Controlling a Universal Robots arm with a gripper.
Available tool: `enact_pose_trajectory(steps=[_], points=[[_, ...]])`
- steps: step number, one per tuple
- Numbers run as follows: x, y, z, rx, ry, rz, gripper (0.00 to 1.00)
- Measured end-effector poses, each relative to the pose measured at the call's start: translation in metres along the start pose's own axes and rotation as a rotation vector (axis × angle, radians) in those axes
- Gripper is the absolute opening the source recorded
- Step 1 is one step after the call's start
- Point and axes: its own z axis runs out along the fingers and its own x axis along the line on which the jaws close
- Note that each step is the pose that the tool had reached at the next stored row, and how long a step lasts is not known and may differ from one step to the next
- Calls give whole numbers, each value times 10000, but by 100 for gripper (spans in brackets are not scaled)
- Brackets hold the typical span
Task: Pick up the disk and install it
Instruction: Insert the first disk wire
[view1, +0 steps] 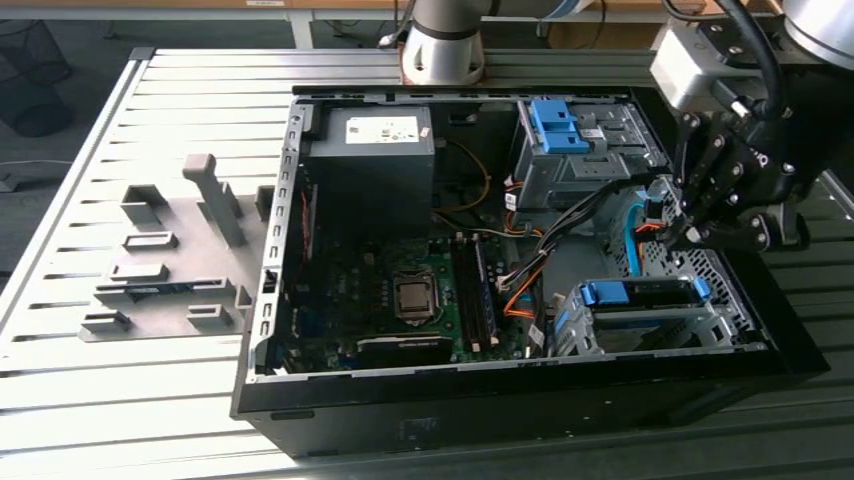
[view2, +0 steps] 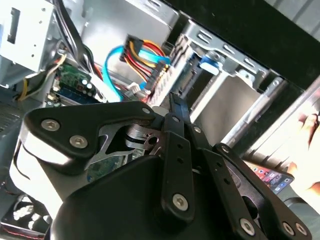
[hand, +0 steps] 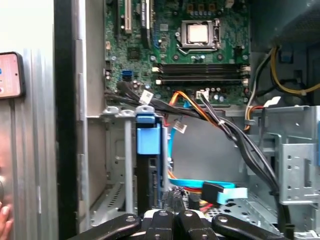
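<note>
Open computer case (view1: 534, 415) lies on its side on the slatted table (view1: 80, 390).

Status: the disk (view1: 641, 293) appears to sit in the grey drive bay (view1: 667, 328) at the case's near corner, towards the exterior view's right. Only the blue end of its carrier frame and a dark edge show. I cannot see its label, nor whether it is fully seated. My judgement is that pick-up and insertion look done or nearly so. The final push home and the cabling remain unconfirmed.

Tool: the gripper (view1: 697, 235) hangs inside the case, just above and beyond the bay, near the disk but apparently apart from it. In the second wrist view its jaws look drawn together to a point (view2: 174, 105) with nothing between them.

Views: the first wrist view looks along the bay, with the disk (hand: 148, 137) edge-on in its slot and the motherboard (hand: 200, 50) beyond. The second wrist view adds the light-blue data cable (view2: 112, 70) looping loose. It also shows a person's hand (view2: 306, 131) and a phone (view2: 270, 177) outside the case.
</note>
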Motion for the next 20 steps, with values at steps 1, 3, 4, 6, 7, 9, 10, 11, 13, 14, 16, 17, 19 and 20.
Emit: enact_pose_trajectory(steps=[1,3,4,6,7,9,10,11,13,14,16,17,19,20], points=[[-23,-4,1,0,-1,-3,11],[-63,-11,2,0,-1,-12,11],[-82,-15,3,0,-1,-17,11],[-99,-29,4,0,0,-23,11],[-99,-29,4,0,1,-22,11],[-99,-29,4,0,2,-22,11],[-100,-31,4,-3,2,-22,11],[-101,-36,4,-11,2,-24,11],[-105,-36,12,-12,2,-39,17],[-112,-36,17,-12,3,-81,17],[-129,-37,30,-13,1,-169,24],[-137,-37,37,-13,0,-204,24],[-153,-43,48,-13,1,-255,24],[-157,-44,53,-13,-1,-261,24]])
